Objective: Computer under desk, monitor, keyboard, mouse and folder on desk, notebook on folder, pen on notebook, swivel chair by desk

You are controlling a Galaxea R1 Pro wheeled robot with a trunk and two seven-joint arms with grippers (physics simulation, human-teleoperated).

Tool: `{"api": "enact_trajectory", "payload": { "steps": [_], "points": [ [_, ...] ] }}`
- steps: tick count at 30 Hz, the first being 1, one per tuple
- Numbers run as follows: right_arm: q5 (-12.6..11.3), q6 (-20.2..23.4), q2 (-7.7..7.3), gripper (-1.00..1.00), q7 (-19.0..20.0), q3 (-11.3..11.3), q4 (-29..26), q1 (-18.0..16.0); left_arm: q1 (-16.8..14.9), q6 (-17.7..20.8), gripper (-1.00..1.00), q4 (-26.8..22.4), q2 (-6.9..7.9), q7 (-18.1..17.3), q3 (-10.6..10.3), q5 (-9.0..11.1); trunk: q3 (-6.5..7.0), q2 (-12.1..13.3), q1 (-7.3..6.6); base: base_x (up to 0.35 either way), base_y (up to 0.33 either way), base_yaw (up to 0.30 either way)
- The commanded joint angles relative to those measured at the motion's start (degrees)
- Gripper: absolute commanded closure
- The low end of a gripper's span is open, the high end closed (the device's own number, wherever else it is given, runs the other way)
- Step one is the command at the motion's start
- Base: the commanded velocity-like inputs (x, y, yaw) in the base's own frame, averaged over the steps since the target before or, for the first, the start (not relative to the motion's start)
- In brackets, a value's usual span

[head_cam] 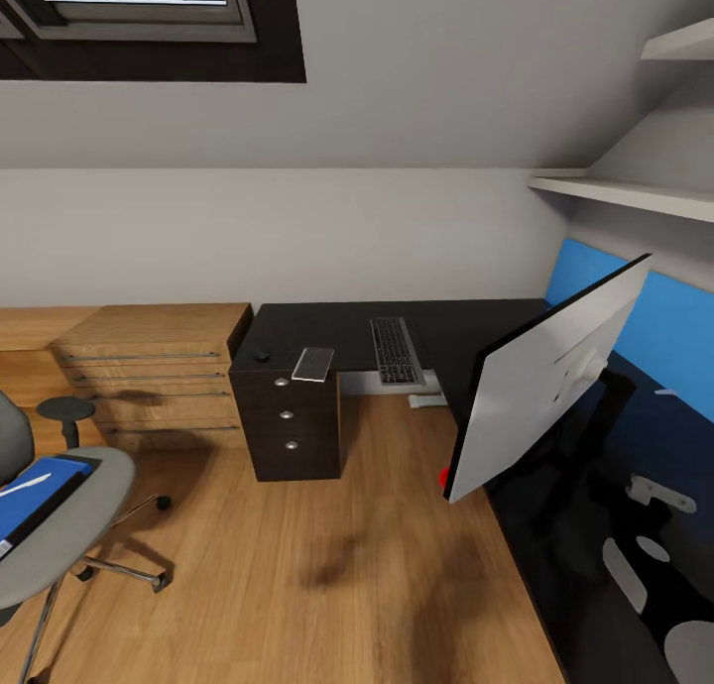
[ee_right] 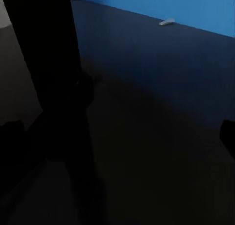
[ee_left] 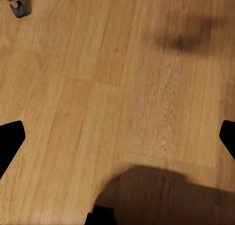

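Note:
The black-topped desk (head_cam: 327, 324) runs along the far wall and down the right side. The monitor (head_cam: 540, 377) stands on its right wing, pale back toward me, red dot low at its corner. The keyboard (head_cam: 397, 350) lies on the far wing. A flat grey notebook (head_cam: 313, 363) and the small black mouse (head_cam: 261, 356) rest above the drawers. At lower left, the swivel chair (head_cam: 69, 535) carries the blue folder (head_cam: 35, 501) with the white pen (head_cam: 25, 484) on top. My left gripper (ee_left: 117, 137) hangs open over bare floor. My right gripper (ee_right: 117, 137) is open above the desk (ee_right: 156, 88), beside a dark upright post (ee_right: 49, 63). The computer is out of view.
A light wooden drawer unit (head_cam: 149, 367) stands left of the desk's black drawers (head_cam: 290, 416). White shelves (head_cam: 635, 193) jut from the right wall above the blue back panel (head_cam: 679, 337). A chair caster (ee_left: 17, 7) is near my left gripper. Wood floor (head_cam: 327, 565) lies between chair and desk.

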Motion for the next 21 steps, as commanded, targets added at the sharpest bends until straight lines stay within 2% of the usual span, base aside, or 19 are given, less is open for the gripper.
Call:
{"api": "enact_trajectory", "payload": {
  "steps": [1, 8, 11, 17, 21],
  "points": [
    [-0.6, 0.0, -0.18, -1.00, 0.2, 0.1, 0.4, -0.6, 0.0, -0.1, -1.00, 0.0, -0.03, -0.3, 0.3, 0.2, -0.06, 0.0, 0.00, 0.000, 0.000, 0.000],
    [0.7, 0.8, -0.64, -1.00, 1.8, 0.1, 3.2, -3.2, 0.0, -0.1, -1.00, 0.0, -0.02, -0.3, 0.3, 0.2, -0.06, 0.0, 0.00, 0.000, 0.000, 0.000],
    [2.1, 0.9, -0.64, -1.00, 4.4, 0.2, 4.4, -3.9, 0.0, -0.2, -1.00, 0.0, -0.06, -0.3, 0.3, 0.2, -0.06, 0.0, 0.00, 0.000, 0.000, 0.000],
    [3.2, 0.8, -0.68, -1.00, 8.3, 0.1, 7.2, -4.3, 0.0, -0.2, -1.00, 0.0, -0.06, -0.2, 0.3, 0.2, -0.06, 0.0, 0.00, 0.000, 0.000, 0.000],
    [3.2, 0.6, -0.72, -1.00, 9.2, 0.1, 8.2, -4.3, 0.0, -0.1, -1.00, 0.0, -0.01, -0.2, 0.3, 0.3, -0.06, 0.0, 0.00, 0.000, 0.000, 0.000]
  ]
}}
